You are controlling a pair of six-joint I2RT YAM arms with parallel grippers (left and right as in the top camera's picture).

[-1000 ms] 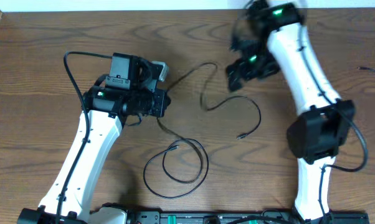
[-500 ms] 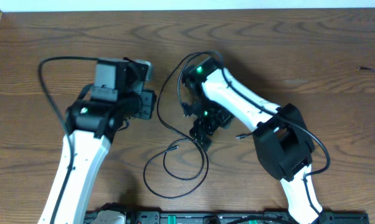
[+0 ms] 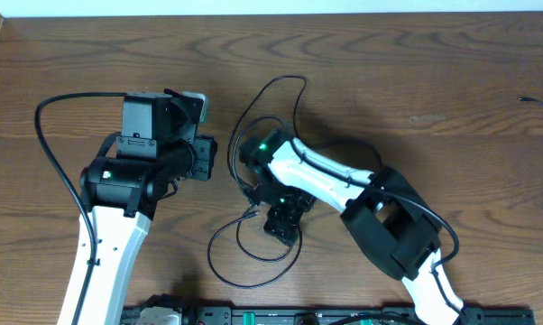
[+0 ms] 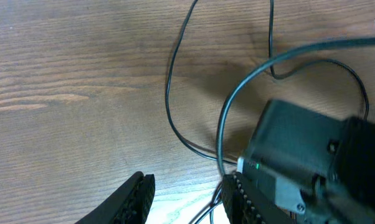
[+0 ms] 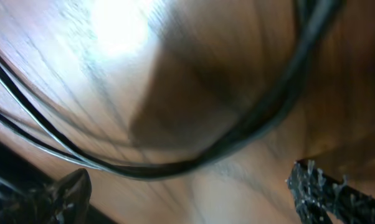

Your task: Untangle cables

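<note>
Cables seemingly between right jaws

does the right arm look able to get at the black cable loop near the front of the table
Probably yes: the right gripper hangs open directly over the black cable loop, and nothing covers the loop there.

Overhead top-down, far; wrist views near table, sharing cables.

The cables are thin, black and slack, lying flat. One arc bows toward twelve o'clock from centre, then trails down to a wide loop at six o'clock (a small plug rests near its upper edge).
</note>
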